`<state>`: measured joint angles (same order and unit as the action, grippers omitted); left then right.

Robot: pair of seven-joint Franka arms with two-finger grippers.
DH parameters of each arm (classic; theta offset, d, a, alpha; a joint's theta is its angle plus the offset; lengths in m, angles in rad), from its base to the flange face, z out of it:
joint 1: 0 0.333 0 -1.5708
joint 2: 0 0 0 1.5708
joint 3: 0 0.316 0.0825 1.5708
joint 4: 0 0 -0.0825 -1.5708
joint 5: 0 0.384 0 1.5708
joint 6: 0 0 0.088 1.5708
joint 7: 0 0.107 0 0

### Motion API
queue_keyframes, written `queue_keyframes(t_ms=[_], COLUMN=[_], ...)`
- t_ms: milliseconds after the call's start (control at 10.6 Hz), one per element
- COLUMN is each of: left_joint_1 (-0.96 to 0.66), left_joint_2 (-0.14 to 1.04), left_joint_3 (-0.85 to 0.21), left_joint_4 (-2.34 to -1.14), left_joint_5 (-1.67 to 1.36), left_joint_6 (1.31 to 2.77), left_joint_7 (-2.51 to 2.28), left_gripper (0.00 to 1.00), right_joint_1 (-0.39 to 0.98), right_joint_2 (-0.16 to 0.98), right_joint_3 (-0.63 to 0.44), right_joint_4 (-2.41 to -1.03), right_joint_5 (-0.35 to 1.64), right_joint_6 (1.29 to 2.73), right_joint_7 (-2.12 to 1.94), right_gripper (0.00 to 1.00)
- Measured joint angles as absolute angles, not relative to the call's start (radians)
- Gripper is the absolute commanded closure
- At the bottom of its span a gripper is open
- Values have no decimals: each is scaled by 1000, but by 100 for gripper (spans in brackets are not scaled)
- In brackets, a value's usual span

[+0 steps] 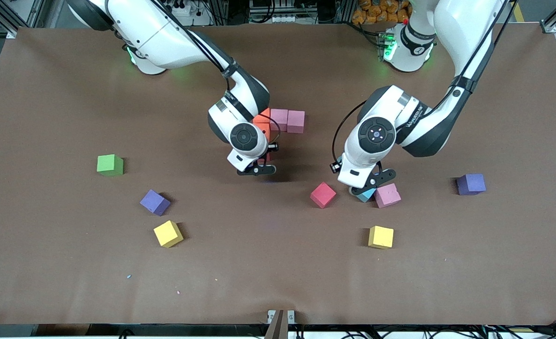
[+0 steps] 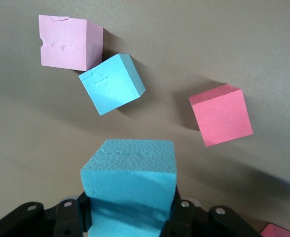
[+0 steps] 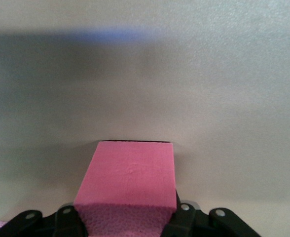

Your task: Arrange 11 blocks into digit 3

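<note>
My right gripper (image 1: pixel 259 167) (image 3: pixel 126 217) is shut on a red block (image 3: pixel 127 177), low over the table just nearer the camera than the started figure. That figure is two orange blocks (image 1: pixel 262 124) touching two pink blocks (image 1: pixel 287 120) in a row. My left gripper (image 1: pixel 371 184) (image 2: pixel 129 212) is shut on a light blue block (image 2: pixel 127 173), held above a second light blue block (image 2: pixel 112 84) (image 1: pixel 366 194). That one touches a loose pink block (image 2: pixel 68 42) (image 1: pixel 387 195). A loose red block (image 1: pixel 323 194) (image 2: pixel 221 115) lies beside them.
Two yellow blocks (image 1: pixel 168 233) (image 1: pixel 381 237) lie nearest the camera. One purple block (image 1: pixel 155 202) and a green cube (image 1: pixel 110 165) sit toward the right arm's end. Another purple block (image 1: pixel 471 184) sits toward the left arm's end.
</note>
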<state>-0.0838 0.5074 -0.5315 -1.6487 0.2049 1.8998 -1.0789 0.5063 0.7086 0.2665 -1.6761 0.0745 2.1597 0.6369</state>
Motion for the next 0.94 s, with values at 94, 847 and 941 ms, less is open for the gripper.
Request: queue_keyframes(t_ms=[94,847,941], left_joint_1=[-84,-84,-83], left_joint_2=[507,507,507], left_joint_3=[-531,-531,-531], left_joint_4=[-1649,-1649,-1649], left_joint_5=[205,205,205], left_joint_6=[1900,1900,1900], left_joint_7=[-1079,-1079,-1079], left_gripper=[100,100,100], right_joint_1=[506,506,507], right_joint_2=[709,708,709], right_joint_3=[268,271,271], right_joint_4=[-1677,-1689,-1696], right_joint_5=[74,75,75], right_joint_6=[2159,2162,2163], right_joint_7=[637,636,636], right_gripper=[100,7,0])
